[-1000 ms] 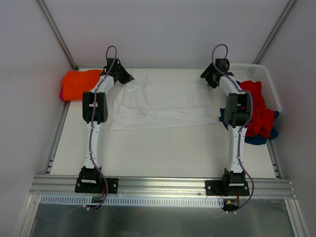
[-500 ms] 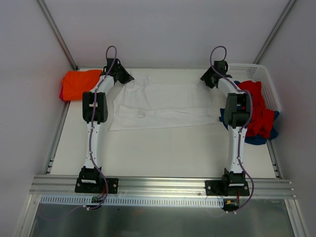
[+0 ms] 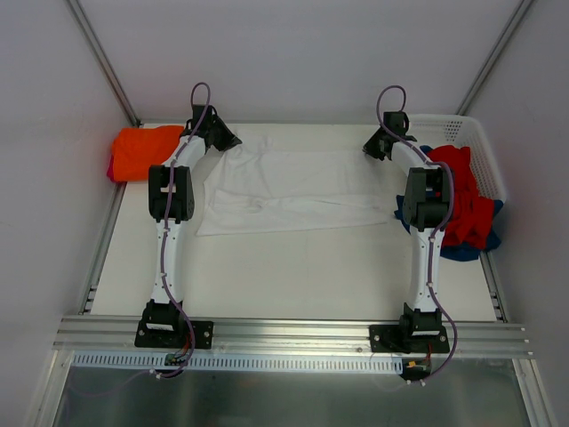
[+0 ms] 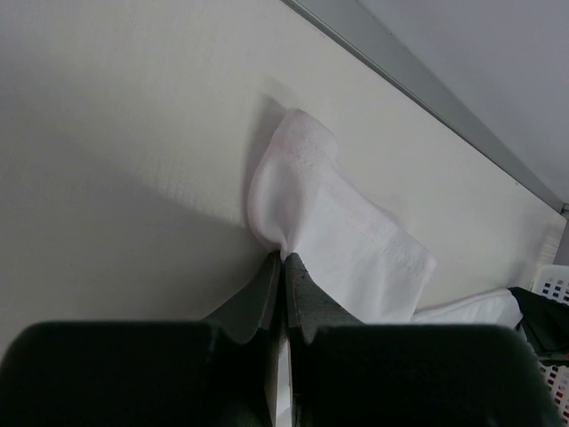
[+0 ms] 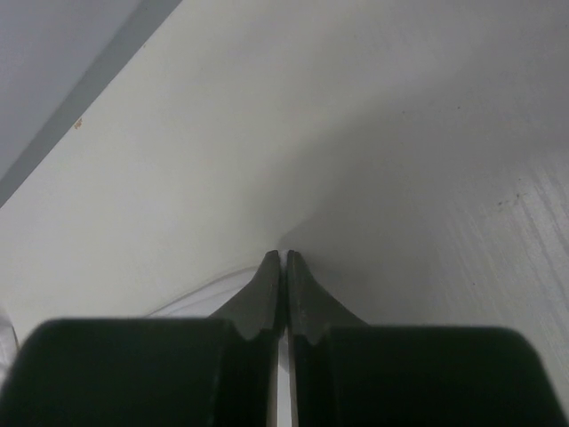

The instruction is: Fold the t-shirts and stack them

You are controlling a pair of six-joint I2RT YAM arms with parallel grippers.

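At the near edge of the table [image 3: 293, 271], both arm bases are bolted to an aluminium rail [image 3: 293, 334]. The table surface directly beyond the rail carries no cloth.

Further in, the white t-shirt [image 3: 293, 191] lies spread across the middle of the table between the two arms. Its near hem runs left to right. A crease crosses the body, and the cloth is not yet folded into a compact shape.

To the right of it, a red t-shirt [image 3: 462, 200] is heaped over the left rim of the white perforated basket [image 3: 480, 142]. A blue t-shirt [image 3: 460, 252] shows beneath it at the near side. The right arm's forearm passes over the left edge of this heap.

At the far left corner of the table, an orange t-shirt [image 3: 142, 149] lies in a flat bundle, apart from the white t-shirt.

At the far edge of the white t-shirt:
- The left end effector [image 3: 224, 140] is clenched on the far left corner. The left wrist view shows the fingers [image 4: 267, 285] pressed together, with a bunched flap of white t-shirt [image 4: 342, 236] pinched at the tips.
- The right end effector [image 3: 373, 147] is clenched at the far right corner. The right wrist view shows the fingers [image 5: 267, 285] closed tip to tip, with the white cloth puckering toward them.
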